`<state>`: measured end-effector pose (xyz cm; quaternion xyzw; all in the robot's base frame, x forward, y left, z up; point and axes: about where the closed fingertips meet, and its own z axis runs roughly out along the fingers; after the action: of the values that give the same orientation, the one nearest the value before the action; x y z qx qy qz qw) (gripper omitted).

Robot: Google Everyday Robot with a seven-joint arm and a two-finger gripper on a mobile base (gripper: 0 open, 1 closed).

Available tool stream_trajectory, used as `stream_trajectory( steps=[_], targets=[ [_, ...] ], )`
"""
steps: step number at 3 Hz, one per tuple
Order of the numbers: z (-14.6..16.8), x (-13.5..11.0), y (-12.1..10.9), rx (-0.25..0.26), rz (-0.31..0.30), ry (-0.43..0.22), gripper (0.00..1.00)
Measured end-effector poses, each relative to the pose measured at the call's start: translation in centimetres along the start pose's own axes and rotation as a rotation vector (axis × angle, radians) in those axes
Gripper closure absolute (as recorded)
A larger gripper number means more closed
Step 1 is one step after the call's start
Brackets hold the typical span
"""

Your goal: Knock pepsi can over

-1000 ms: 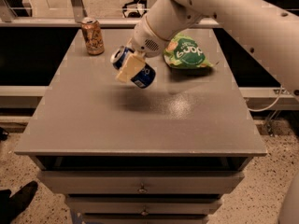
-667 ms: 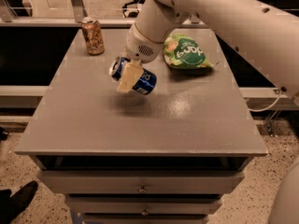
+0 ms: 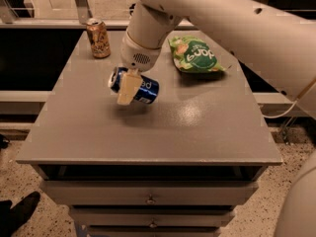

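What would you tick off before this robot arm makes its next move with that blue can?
1. Pepsi can tipped over: ok, it lies sideways, silver top pointing left.
2. Can resting on the table: not ok; a shadow shows beneath it, as it still hangs above.
3. Gripper let go: not ok, it is still opening at the can, one finger across its front.
4. Brown-orange can safe: ok, upright at the back left, apart from the arm.
5. Green bag out of the way: ok, back right, not touching the can.
6. Room if the can rolls: ok, it is near mid-table, away from the edges.
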<state>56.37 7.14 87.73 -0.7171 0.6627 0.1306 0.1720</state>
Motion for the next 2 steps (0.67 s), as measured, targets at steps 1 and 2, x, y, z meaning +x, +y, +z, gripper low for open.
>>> stream_trajectory(
  steps=[1, 2],
  targets=[
    [0.41, -0.79, -0.53, 0.011, 0.016, -0.008, 0.05],
    [0.58, -1.21, -0.92, 0.018, 0.028, -0.017, 0.0]
  ],
)
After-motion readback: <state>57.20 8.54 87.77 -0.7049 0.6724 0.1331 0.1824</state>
